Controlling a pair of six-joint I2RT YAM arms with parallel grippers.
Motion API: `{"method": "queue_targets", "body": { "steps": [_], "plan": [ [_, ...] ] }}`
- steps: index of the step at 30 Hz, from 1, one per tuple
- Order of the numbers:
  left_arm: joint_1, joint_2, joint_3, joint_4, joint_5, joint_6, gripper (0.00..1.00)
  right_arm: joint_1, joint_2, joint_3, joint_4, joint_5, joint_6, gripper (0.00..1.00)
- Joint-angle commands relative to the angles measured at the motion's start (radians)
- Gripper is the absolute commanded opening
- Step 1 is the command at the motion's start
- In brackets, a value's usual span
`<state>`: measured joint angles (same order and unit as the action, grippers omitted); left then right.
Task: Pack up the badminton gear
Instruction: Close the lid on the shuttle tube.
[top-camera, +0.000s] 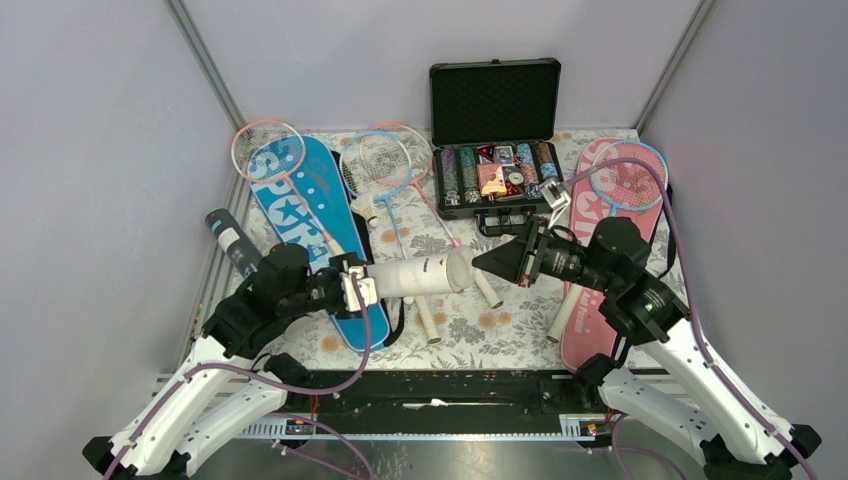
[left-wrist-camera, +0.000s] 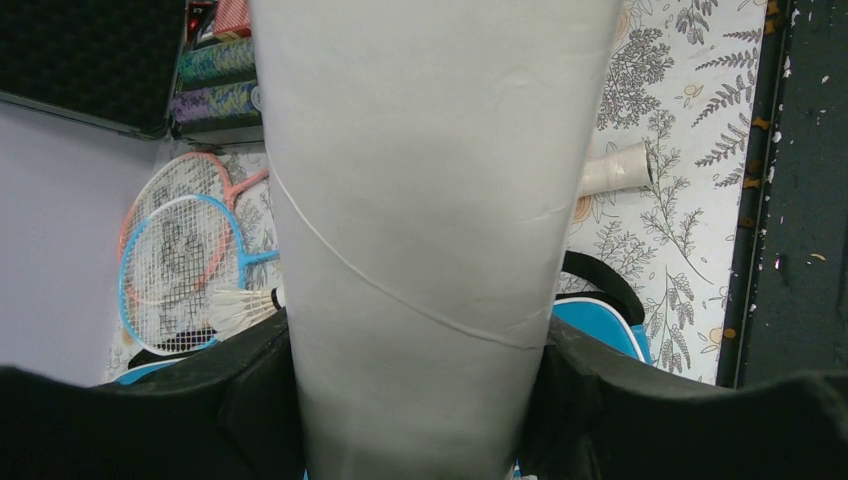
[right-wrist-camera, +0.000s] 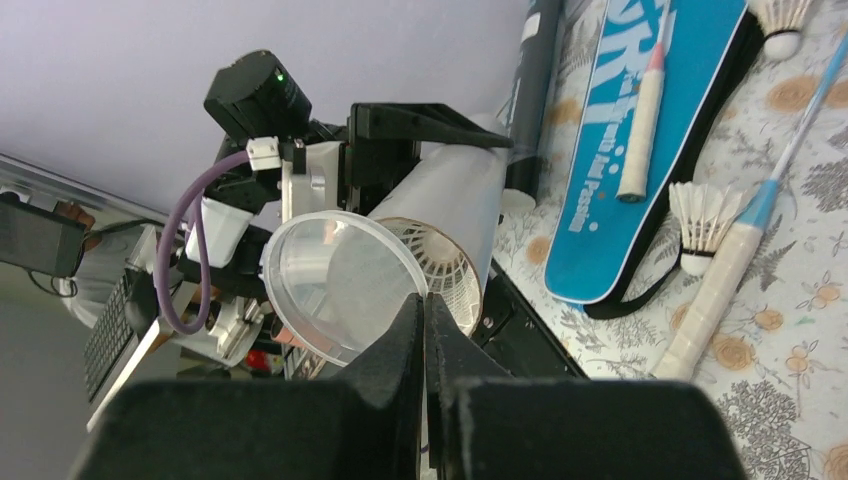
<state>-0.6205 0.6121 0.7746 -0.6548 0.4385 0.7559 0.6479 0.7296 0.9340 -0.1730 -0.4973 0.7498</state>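
Observation:
My left gripper (top-camera: 360, 290) is shut on a long white tube (top-camera: 420, 273), holding it level above the table with its open end to the right; the tube fills the left wrist view (left-wrist-camera: 430, 200). My right gripper (top-camera: 480, 263) is shut on the rim of a clear round lid (right-wrist-camera: 335, 285), held just in front of the tube's mouth. A white shuttlecock (right-wrist-camera: 440, 262) sits inside the tube. A dark tube (top-camera: 232, 240) lies far left. Loose shuttlecocks (right-wrist-camera: 703, 215) lie on the table. Rackets rest on the blue cover (top-camera: 300, 200) and the pink cover (top-camera: 600, 290).
An open black case of poker chips (top-camera: 495, 150) stands at the back centre. Two more rackets (top-camera: 375, 165) lie mid-table, their white handles (top-camera: 428, 320) reaching under the held tube. Grey walls close in the left, back and right sides.

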Motion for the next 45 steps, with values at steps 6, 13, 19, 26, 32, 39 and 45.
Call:
{"method": "queue_targets", "body": {
  "steps": [6, 13, 19, 26, 32, 39, 45],
  "plan": [
    [-0.007, -0.002, 0.056, 0.067, 0.039, 0.012, 0.29, 0.007, 0.041, 0.032, -0.030, -0.083, -0.014, 0.00],
    [-0.007, 0.003, 0.054, 0.067, 0.040, 0.017, 0.28, 0.007, 0.049, 0.047, -0.095, -0.046, -0.052, 0.00],
    [-0.008, 0.010, 0.057, 0.067, 0.046, 0.018, 0.29, 0.006, 0.060, 0.039, -0.094, -0.033, -0.059, 0.00],
    [-0.009, 0.018, 0.052, 0.067, 0.054, 0.006, 0.29, 0.006, 0.066, 0.039, -0.060, -0.009, -0.042, 0.00],
    [-0.010, 0.023, 0.059, 0.067, 0.058, -0.004, 0.29, 0.008, 0.077, 0.048, -0.068, 0.027, -0.056, 0.00],
    [-0.010, 0.036, 0.064, 0.064, 0.054, -0.024, 0.30, 0.014, 0.083, 0.052, -0.078, 0.041, -0.071, 0.00],
    [-0.011, 0.042, 0.068, 0.064, 0.057, -0.028, 0.30, 0.027, 0.088, 0.052, -0.095, 0.058, -0.084, 0.00]
  ]
}}
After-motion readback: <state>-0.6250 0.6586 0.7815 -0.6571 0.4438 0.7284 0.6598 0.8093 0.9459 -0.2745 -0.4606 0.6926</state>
